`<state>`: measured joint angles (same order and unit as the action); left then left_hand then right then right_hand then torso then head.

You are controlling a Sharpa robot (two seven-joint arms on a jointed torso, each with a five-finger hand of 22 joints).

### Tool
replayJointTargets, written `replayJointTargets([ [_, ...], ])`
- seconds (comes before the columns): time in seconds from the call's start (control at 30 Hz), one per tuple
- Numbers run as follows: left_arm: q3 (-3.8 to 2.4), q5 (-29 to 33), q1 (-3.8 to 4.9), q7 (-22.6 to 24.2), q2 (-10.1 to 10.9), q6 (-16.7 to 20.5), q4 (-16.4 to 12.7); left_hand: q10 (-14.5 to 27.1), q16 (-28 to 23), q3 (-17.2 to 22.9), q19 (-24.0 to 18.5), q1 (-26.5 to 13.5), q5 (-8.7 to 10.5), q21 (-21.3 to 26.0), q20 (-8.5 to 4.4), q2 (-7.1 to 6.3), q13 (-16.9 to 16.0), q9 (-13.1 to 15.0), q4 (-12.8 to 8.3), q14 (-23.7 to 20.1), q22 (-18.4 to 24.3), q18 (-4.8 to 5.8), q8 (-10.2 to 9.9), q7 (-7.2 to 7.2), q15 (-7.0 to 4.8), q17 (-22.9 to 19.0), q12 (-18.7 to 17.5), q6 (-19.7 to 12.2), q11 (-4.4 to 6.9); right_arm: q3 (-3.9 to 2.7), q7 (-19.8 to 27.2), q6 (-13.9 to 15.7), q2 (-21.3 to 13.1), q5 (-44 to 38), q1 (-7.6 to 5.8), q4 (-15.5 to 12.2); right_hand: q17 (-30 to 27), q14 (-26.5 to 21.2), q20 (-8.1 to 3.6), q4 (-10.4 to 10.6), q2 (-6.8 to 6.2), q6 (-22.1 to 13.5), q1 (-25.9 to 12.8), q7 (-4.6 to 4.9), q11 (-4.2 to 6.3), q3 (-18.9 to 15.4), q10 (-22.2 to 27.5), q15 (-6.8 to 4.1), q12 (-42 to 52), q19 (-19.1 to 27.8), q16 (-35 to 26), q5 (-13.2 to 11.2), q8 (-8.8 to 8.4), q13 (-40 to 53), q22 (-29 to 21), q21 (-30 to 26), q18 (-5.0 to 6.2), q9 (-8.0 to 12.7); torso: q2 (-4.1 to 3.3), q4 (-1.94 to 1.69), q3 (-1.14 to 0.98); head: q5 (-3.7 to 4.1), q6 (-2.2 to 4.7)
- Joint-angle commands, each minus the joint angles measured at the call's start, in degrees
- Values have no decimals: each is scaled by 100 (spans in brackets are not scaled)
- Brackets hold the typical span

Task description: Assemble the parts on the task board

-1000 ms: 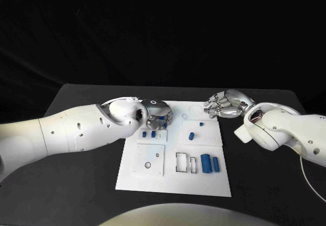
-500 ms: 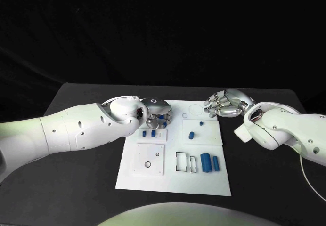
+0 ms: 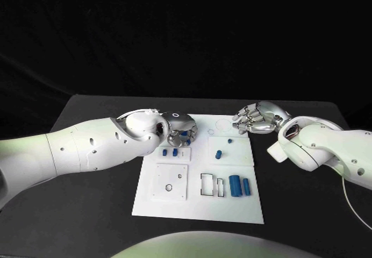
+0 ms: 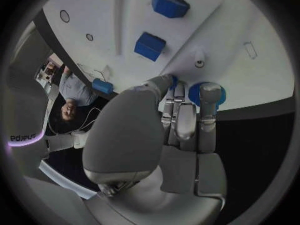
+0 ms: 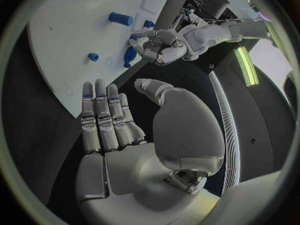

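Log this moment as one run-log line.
left hand: fingers on a blue part at task board far edge | right hand: open, holding nothing

Our left arm reached in over the table, its hand point(image 3: 180, 131) turned down with fingers point(image 4: 209, 95) curled close together. Our right arm bent in from the other side, its hand point(image 3: 256, 119) empty, fingers point(image 5: 100, 112) straight and side by side, thumb apart.
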<state>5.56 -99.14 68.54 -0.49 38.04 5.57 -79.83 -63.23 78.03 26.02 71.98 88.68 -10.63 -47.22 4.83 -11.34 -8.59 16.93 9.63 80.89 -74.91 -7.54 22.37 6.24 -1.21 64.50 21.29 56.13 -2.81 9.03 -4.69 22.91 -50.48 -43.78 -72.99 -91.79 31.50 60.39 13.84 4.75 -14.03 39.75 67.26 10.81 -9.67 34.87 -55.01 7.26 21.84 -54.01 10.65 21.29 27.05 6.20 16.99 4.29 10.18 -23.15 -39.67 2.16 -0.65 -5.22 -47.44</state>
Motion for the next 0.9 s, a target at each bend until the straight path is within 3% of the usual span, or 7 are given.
replayJointTargets([
  [0.03,4,170,-20,34,17,2,-29,-58,29,11,43,-69,34,-39,-2,-9,-5,7,-33,44,-553,42,-44,17,10,-4,-40,39,-4,0,58,-61,1,-13,2,-11,-8,-12,2,-21,44,-32,5,214,13,-4,41,-17,18,2,-22,21,20,-5,-5,-28,34,9,-2,3,1,-2,14],
  [0.27,-78,374,-21,52,202,97,-237,-82,46,36,52,-161,26,-87,25,-51,1,19,-61,48,-557,52,-81,47,46,-4,-76,51,-35,0,60,-46,-23,-13,2,-10,-8,-12,2,-21,44,-32,5,214,13,-4,41,-17,18,2,-22,21,20,-5,-5,-28,34,9,4,-2,1,17,30],
  [0.53,-251,679,-17,27,501,212,-506,-135,78,62,37,-243,5,-95,48,-104,2,32,-92,59,-553,52,-114,76,70,28,-101,71,-58,0,62,-33,-25,-13,2,6,-8,-11,2,-22,44,-31,3,214,13,-3,41,-17,22,0,-23,20,24,-9,-12,-29,34,11,10,-5,-2,6,53],
  [0.67,-290,725,-15,10,625,248,-595,-147,80,72,44,-251,1,-115,51,-106,2,36,-99,59,-557,55,-116,79,72,25,-105,83,-59,0,56,-36,-24,-13,2,10,-8,-11,2,-22,44,-31,3,214,13,-3,41,-17,22,0,-23,20,24,-9,-12,-29,34,11,2,-6,1,-2,67],
  [0.9,-306,786,-15,-26,802,122,-669,-159,71,79,30,-264,3,-87,54,-112,2,40,-105,49,-550,49,-118,81,75,-3,-110,95,-61,0,51,-39,-29,2,2,11,-8,-11,2,-22,44,-31,3,214,13,-3,41,-17,22,0,-23,20,24,-9,-12,-29,34,11,-2,-1,3,-19,59],
])
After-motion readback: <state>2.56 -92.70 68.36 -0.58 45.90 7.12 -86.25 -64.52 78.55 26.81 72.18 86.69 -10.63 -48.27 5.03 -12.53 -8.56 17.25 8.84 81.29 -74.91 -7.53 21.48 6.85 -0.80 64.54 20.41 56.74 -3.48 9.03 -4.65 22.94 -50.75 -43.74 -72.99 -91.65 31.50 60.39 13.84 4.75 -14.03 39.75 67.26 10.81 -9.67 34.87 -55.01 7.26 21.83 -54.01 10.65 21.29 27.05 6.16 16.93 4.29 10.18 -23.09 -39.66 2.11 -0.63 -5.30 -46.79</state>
